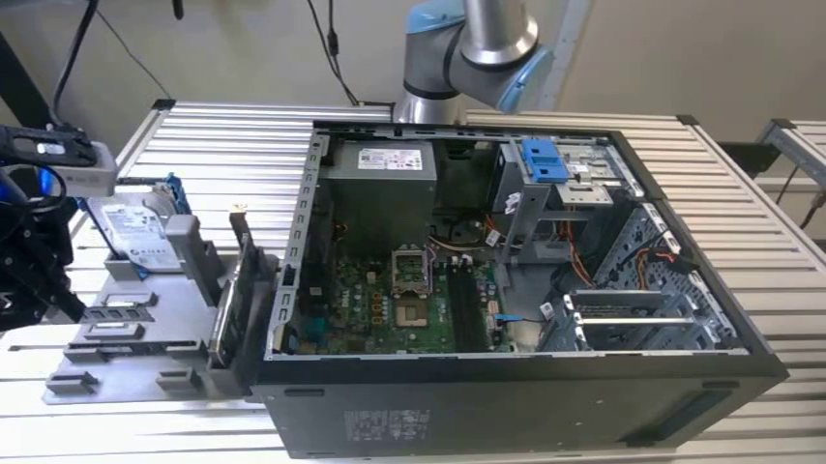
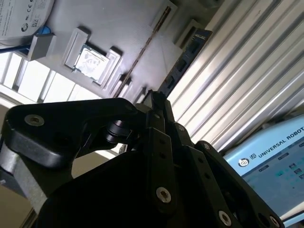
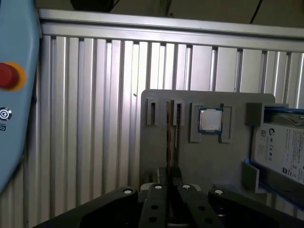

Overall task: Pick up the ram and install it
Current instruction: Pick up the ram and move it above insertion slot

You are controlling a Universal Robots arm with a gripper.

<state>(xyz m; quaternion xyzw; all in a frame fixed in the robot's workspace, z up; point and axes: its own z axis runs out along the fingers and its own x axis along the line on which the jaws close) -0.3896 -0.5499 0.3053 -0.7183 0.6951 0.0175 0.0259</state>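
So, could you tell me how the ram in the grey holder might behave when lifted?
The ram looks thin and stands on edge in a slot of the holder, so it is probably light and fairly stiff. Pulled at a tilt, it might bind there.

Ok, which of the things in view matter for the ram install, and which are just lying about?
In the job: ram, one stick held above the grey fixture; end effector, closed on it; computer case, open.
Lying about: hard drive; processor chip; teach pendant.
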